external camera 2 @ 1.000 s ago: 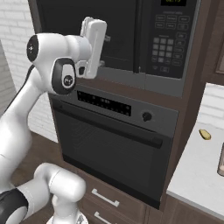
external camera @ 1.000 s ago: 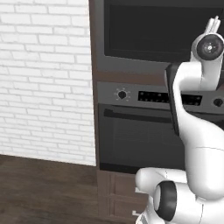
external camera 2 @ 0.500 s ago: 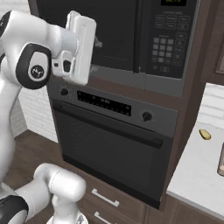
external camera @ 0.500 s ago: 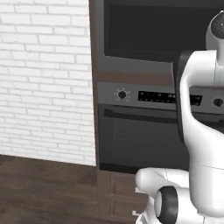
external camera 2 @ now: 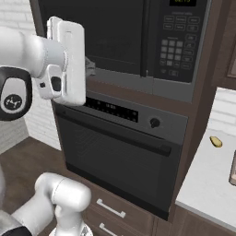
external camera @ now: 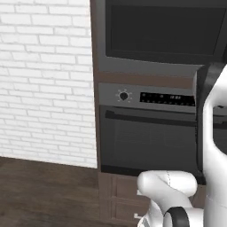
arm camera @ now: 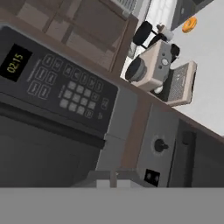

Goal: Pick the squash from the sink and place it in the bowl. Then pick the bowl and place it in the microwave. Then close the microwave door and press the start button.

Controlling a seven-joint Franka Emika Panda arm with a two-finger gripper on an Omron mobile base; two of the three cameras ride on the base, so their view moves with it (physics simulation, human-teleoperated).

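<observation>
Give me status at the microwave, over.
Gripper shut, holding nothing, up at the microwave. Microwave door closed. Keypad in hand view, clock lit. Nothing in the way.

White glossy arm [external camera 2: 27, 57], rounded links, dark joint cap with pale emblem, boxy white hand.

microwave door [external camera 2: 99, 34] partly behind arm, counter [external camera 2: 212, 179] cropped
</observation>
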